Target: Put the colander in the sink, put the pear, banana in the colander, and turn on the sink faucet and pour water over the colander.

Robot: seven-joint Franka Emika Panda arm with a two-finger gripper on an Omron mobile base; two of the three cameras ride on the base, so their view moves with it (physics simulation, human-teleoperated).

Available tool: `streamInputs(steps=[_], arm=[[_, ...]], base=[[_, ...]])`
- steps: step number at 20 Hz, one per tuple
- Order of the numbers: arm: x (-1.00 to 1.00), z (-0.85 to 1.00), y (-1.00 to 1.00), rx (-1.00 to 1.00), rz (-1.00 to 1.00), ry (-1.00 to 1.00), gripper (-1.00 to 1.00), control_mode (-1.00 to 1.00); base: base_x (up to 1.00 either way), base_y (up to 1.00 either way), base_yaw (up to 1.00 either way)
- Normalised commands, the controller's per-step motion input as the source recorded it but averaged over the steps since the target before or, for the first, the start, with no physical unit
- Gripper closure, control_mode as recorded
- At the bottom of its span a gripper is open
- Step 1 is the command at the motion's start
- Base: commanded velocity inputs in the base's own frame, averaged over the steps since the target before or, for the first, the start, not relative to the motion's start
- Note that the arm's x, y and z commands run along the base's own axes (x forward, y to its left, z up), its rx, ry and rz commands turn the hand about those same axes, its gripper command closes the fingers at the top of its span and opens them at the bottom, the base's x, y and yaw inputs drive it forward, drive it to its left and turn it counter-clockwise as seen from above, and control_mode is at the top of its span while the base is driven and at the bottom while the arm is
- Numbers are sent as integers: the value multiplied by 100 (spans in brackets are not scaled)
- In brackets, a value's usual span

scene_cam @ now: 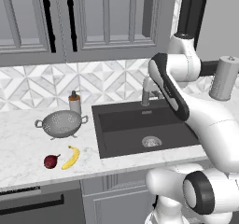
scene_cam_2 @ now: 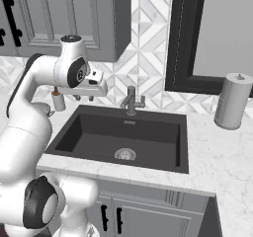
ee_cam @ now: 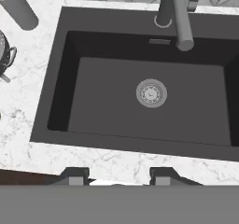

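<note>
Above the sink's left half: gripper (scene_cam_2: pixel 84 98), high over the basin, fingers pointing down, jaws apart with nothing between them; in the hand view the two dark fingertips (ee_cam: pixel 74 176) stand separated over the near counter edge.

Below the gripper: sink (scene_cam: pixel 116 146), dark recessed basin, holding nothing but its round silver drain (ee_cam: pixel 151 93).

Far rim of the basin: sink faucet (scene_cam_2: pixel 131 101), dark grey post with an angled spout reaching over the basin. No water seen running.

Left of the sink, far side of the counter (scene_cam: pixel 23 143): soap dispenser (scene_cam: pixel 74 101), grey bottle with brown pump, against the tiled wall.

Left of the sink, just near of the dispenser: colander (scene_cam: pixel 61 123), grey perforated bowl, upright on the marble, with no fruit seen in it.

Left of the sink, near edge of the counter: banana (scene_cam: pixel 72 157), yellow, lying flat; pear (scene_cam: pixel 51 161), dark red, just beside it on its left.

Right of the sink, far side: grey cylindrical canister (scene_cam_2: pixel 233 100), upright.

Progress, judged: no step completed. Colander not yet in the sink; both fruits not yet loaded; faucet apparently off. Likely step in hand: reaching for the colander.
</note>
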Motion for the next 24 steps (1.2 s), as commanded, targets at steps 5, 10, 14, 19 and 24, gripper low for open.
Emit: streamInputs(steps=[5,10,14,19,24], arm=[[-25,0,3,0,0,-1,-100,-100],[-32,-5,79,-1,0,-4,-100,-100],[-12,-16,99,0,-4,0,-100,-100],[-1,-21,80,0,-2,4,-100,-100],[0,-32,81,3,-9,0,-100,-100]], base=[[0,0,0],[0,0,0],[0,0,0],[0,0,0],[0,0,0]])
